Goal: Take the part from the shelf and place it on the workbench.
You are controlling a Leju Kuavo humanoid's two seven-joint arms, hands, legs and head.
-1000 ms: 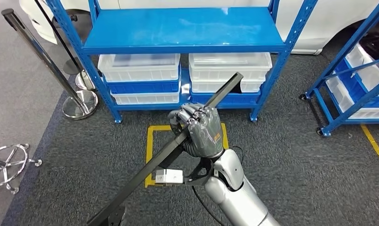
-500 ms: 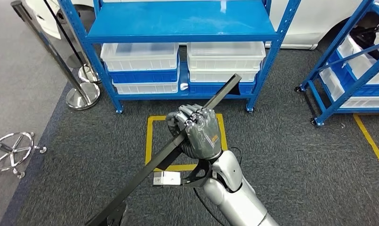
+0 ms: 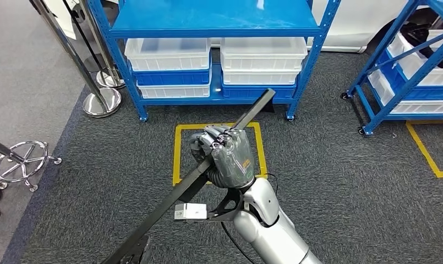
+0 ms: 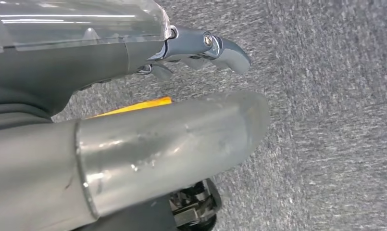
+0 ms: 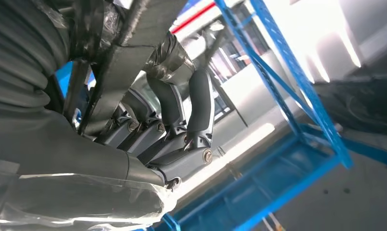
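Right hand (image 3: 225, 155) grips the part (image 3: 194, 179), a long black bar, fingers (image 3: 211, 137) wrapped tight around it near its middle; bar runs on a slant, upper end pointing toward the blue shelf (image 3: 211, 19), lower end dropping out past the picture's bottom edge, away from the shelf; the part is off the shelf, held in the air above the dark grey carpet (image 3: 329, 181); yellow floor square (image 3: 178, 157) lies on the carpet just in front of the shelf, under the hand and bar; white bins (image 3: 167, 54) sit on the shelf's lower levels beneath its blue top board; a second blue rack (image 3: 398, 77) with more white bins stands to the right of the shelf, well apart; chrome stanchion bases (image 3: 102, 102) stand beside the shelf's left post, and a chrome stool base (image 3: 21, 160) lies further left of them on the floor; right wrist view: dark fingers (image 5: 201, 103) curl around the black bar (image 5: 133, 53), blue shelf frame (image 5: 282, 72) behind; left wrist view: left hand (image 4: 201, 48) hangs over grey carpet, a few fingers stick out past the cover, nothing seen in them, how wide they stand I cannot tell; its thick grey thumb crosses in front
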